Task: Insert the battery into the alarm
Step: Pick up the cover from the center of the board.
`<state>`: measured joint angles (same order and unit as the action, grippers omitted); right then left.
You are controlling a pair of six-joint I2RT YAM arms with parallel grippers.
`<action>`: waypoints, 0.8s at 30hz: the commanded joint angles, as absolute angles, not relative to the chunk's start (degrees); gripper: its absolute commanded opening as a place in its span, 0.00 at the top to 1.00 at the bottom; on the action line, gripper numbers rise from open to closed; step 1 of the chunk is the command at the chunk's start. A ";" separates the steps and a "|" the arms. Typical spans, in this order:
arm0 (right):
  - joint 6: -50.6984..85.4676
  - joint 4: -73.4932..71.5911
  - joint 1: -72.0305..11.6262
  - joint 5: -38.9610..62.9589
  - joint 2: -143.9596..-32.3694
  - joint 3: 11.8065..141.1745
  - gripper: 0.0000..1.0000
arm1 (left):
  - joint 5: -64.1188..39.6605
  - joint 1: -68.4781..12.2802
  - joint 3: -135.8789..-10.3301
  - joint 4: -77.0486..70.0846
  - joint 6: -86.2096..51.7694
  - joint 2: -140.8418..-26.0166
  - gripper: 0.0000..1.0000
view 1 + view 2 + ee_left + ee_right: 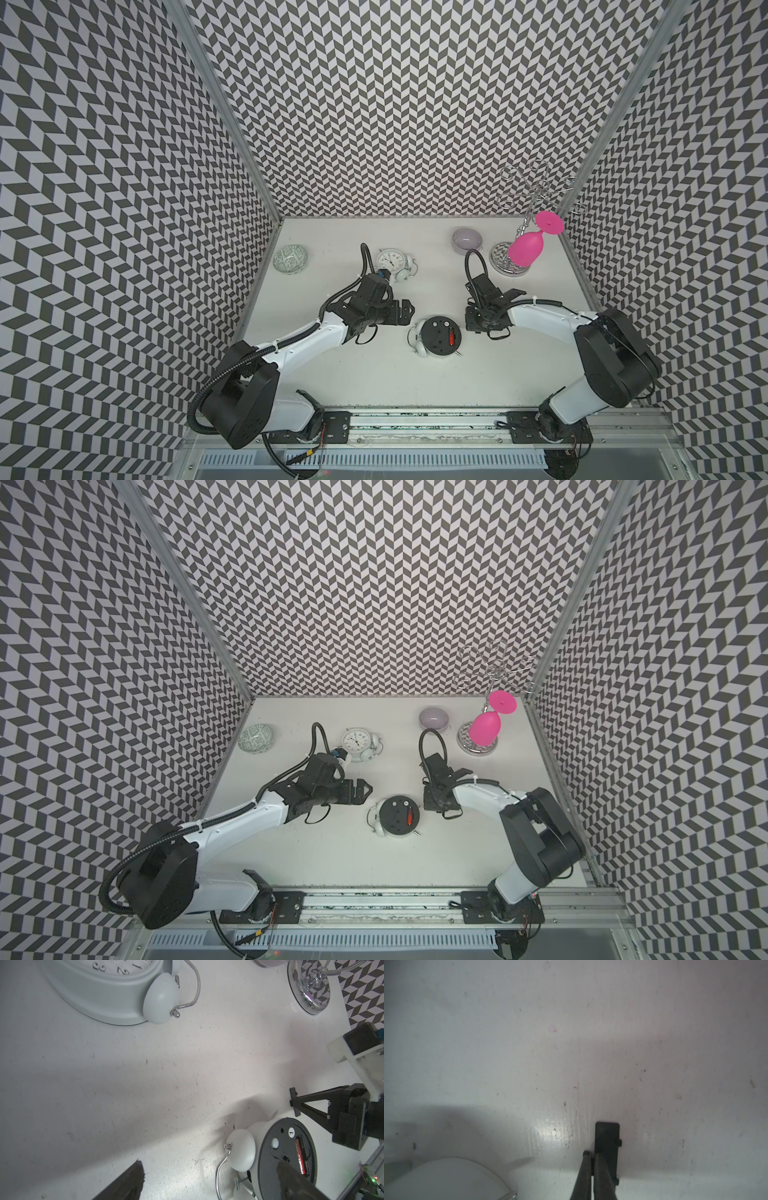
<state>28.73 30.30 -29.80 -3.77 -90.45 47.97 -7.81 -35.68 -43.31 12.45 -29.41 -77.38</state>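
the open slot in the black back of the white twin-bell alarm clock (434, 341), which lies face down mid-tabletop, holds the red cylindrical battery (450, 337), lying along the slot. a small black rectangular cover (607, 1136) lies flat on the tabletop beside that clock. at the far left sits a green-and-white patterned ceramic bowl (279, 255), its painted inside showing. at the far right is a lilac round bowl (467, 250), its smooth inside showing. next to it a chrome wire glass rack (498, 255) carries a pink wine glass (524, 249) hung foot up, its cup over the rack's round base. a second white twin-bell clock (390, 261) lies face up behind the left arm.

the left hand (409, 312) hovers just beside the face-down clock, fingers wide apart. the right hand (591, 1155) points down on the clock's other side, fingers pressed together, tips at the cover; whether they touch it i cannot tell.

the white tabletop (374, 374) is scuffed and speckled. black-and-white chevron walls (415, 104) close three sides, and a metal rail (415, 419) along the near edge carries both arm bases.
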 commanded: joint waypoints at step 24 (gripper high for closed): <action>45.69 -12.92 -24.54 36.01 -65.01 39.23 1.00 | -12.61 -36.94 -24.70 -32.06 -27.64 -58.11 0.02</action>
<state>37.85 1.61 -25.08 27.70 -66.39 41.43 -20.03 -32.56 -25.34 -23.27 -33.52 -60.80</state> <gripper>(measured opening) 0.050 0.982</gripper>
